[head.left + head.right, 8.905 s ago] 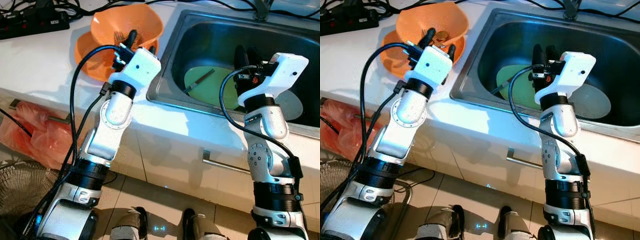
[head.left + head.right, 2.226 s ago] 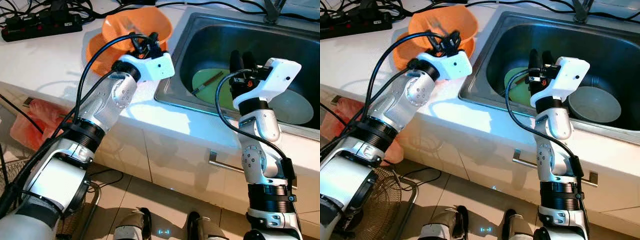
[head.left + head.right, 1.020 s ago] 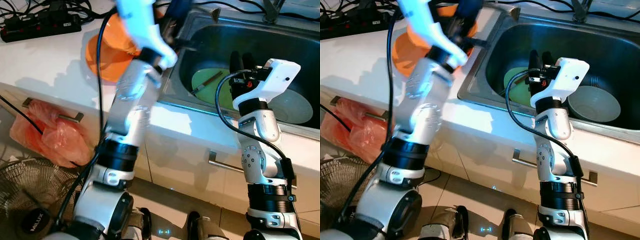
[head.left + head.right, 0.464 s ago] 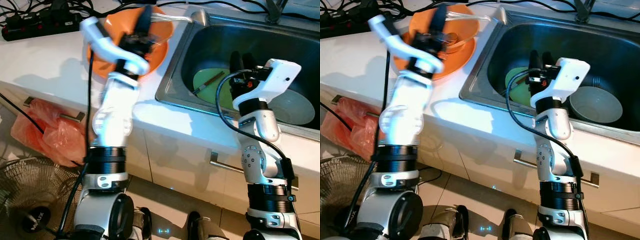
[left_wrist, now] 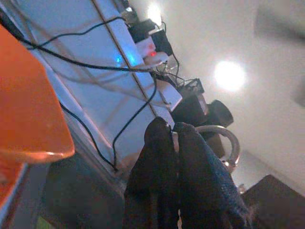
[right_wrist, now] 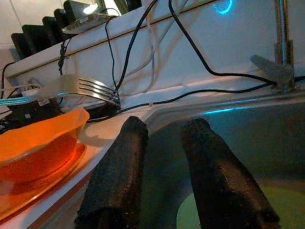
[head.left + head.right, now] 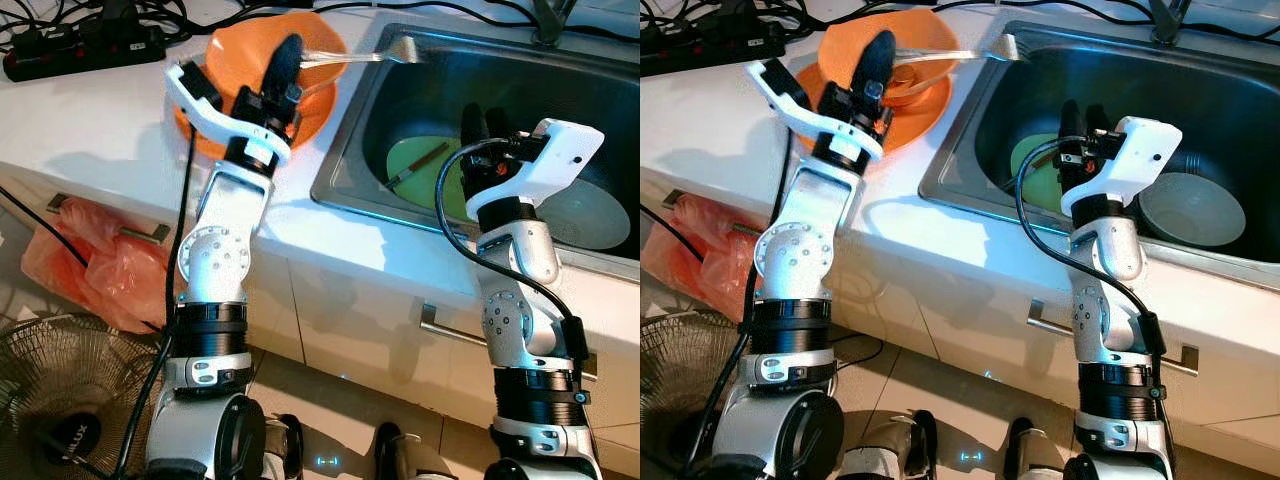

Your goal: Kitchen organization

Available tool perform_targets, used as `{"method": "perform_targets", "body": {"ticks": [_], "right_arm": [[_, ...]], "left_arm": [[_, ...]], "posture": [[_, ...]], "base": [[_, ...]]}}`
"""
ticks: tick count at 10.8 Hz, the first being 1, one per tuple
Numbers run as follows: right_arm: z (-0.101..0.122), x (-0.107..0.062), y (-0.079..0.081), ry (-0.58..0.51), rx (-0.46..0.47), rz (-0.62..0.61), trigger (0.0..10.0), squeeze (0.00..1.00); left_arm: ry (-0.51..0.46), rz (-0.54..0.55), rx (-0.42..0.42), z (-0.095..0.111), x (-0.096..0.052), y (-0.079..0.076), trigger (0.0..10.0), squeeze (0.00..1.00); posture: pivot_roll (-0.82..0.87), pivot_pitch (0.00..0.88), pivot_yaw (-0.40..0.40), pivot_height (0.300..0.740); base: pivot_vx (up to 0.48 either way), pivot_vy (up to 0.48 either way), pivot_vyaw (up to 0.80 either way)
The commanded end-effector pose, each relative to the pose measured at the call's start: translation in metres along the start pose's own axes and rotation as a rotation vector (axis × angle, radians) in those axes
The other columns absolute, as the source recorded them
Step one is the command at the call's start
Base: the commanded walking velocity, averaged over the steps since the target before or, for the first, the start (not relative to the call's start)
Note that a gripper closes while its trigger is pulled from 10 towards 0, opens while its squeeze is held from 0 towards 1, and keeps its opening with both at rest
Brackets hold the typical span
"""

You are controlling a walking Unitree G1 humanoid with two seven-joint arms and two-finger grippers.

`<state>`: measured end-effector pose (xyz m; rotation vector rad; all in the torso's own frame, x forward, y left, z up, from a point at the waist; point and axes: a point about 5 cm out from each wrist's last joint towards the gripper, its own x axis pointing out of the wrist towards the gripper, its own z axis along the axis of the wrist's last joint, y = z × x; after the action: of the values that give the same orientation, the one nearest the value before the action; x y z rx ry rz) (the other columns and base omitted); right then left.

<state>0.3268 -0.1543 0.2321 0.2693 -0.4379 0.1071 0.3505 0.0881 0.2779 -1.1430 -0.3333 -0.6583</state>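
My left gripper [image 7: 283, 62], upper left, pinches a fork [image 7: 360, 54]; its tines jut over the sink [image 7: 345, 150] and could snag the rim. My right gripper [image 7: 483, 125] hangs with fingers apart at centre right.

The left arm stands bent upward, its left gripper [image 7: 284, 58] raised with fingers pressed together. The right arm rises straight, elbow low; the right gripper [image 7: 482, 125] points forward, fingers slightly parted.
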Motion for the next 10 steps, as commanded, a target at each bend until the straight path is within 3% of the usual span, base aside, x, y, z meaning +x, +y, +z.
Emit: {"method": "perform_targets", "body": {"ticks": [1,2,3,4,8,10], "right_arm": [[0.000,0.000,0.002,0.006,0.025,0.001,10.0,0.00],[-0.001,0.000,0.002,0.009,0.047,-0.003,10.0,0.00],[-0.001,0.000,0.001,0.011,0.074,-0.009,10.0,1.00],[-0.001,-0.001,0.000,0.012,0.088,-0.013,10.0,1.00],[-0.006,-0.001,-0.002,0.030,0.305,-0.074,10.0,1.00],[-0.011,-0.002,-0.004,0.047,0.544,-0.128,10.0,1.00]], "left_arm": [[0.013,0.006,-0.143,-0.028,-0.008,0.001,10.0,0.00],[0.003,0.028,-0.186,-0.030,-0.013,0.007,10.0,0.00],[0.003,0.040,-0.187,-0.031,-0.016,0.009,10.0,0.00],[0.003,0.042,-0.188,-0.031,-0.017,0.010,10.0,0.00],[0.019,0.047,-0.194,-0.033,-0.020,0.012,10.0,0.00],[0.027,0.050,-0.209,-0.038,-0.021,0.013,10.0,0.00]], "posture": [[0.08,0.199,0.046,0.740],[0.07,0.195,0.046,0.740],[0.07,0.192,0.048,0.740],[0.07,0.191,0.048,0.740],[0.07,0.175,0.051,0.740],[0.07,0.160,0.052,0.740]], "base": [[0.000,0.000,0.00],[0.000,0.000,0.00],[0.000,0.000,0.00],[0.000,0.000,0.00],[0.000,0.000,0.00],[0.000,0.000,0.00]]}}
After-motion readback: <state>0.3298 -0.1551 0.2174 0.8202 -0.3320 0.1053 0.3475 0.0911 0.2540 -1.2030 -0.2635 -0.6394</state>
